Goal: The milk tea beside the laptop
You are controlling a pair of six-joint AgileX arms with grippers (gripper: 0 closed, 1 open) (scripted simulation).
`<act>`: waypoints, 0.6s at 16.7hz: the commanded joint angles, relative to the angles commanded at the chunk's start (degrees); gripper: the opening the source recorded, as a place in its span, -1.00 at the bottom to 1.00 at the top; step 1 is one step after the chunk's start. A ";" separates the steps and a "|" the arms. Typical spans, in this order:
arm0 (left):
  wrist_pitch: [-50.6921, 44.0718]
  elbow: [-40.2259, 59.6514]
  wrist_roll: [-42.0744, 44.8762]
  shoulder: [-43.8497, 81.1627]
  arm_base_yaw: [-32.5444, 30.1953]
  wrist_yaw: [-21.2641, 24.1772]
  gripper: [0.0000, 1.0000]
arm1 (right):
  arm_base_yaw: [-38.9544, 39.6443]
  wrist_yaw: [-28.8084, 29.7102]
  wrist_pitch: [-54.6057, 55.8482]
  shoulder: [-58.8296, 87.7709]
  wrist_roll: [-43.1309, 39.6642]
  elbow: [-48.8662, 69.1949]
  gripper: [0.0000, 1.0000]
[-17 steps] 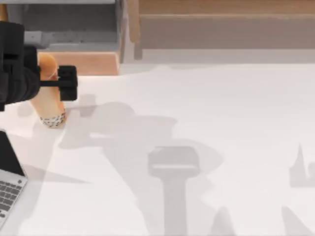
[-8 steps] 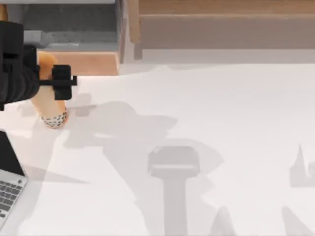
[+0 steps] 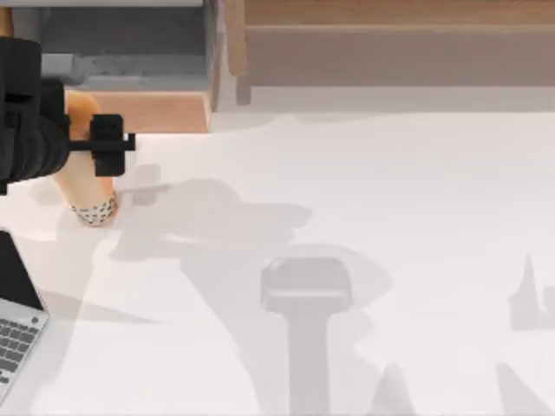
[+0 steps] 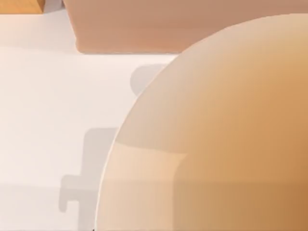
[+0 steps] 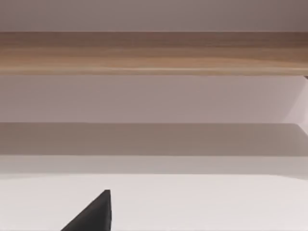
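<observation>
The left gripper (image 3: 91, 146) is gripping the milk tea (image 3: 89, 186) around its upper body, at roughly 10 o'clock of the top view near the table's (image 3: 364, 199) far-left edge. Against the picture a second ago, the outer finger (image 3: 107, 144) has moved inward against the cup wall, and the cup has not shifted since half a second ago; the grasp is judged complete and a lift is due. The left wrist view is showing the cup wall pressed close. The laptop (image 3: 17, 325) is sitting at 8 o'clock, apart from the cup. Bare table lies between them, so room for placement is adequate. A wooden ledge (image 3: 147, 108) is standing close behind the cup. For the right gripper (image 5: 91, 215), finger state: cannot tell.
</observation>
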 joint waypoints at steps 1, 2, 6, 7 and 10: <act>0.00 0.00 0.00 0.00 0.00 0.00 -1.00 | 0.00 0.00 0.00 0.00 0.00 0.00 1.00; 0.00 0.00 0.00 0.00 0.00 0.00 -1.00 | 0.00 0.00 0.00 0.00 0.00 0.00 1.00; -0.18 0.06 0.09 -0.15 -0.09 -0.02 -1.00 | 0.00 0.00 0.00 0.00 0.00 0.00 1.00; -0.66 0.34 0.09 -0.35 -0.09 -0.03 -1.00 | 0.00 0.00 0.00 0.00 0.00 0.00 1.00; -2.41 1.34 0.08 -1.10 -0.10 -0.04 -1.00 | 0.00 0.00 0.00 0.00 0.00 0.00 1.00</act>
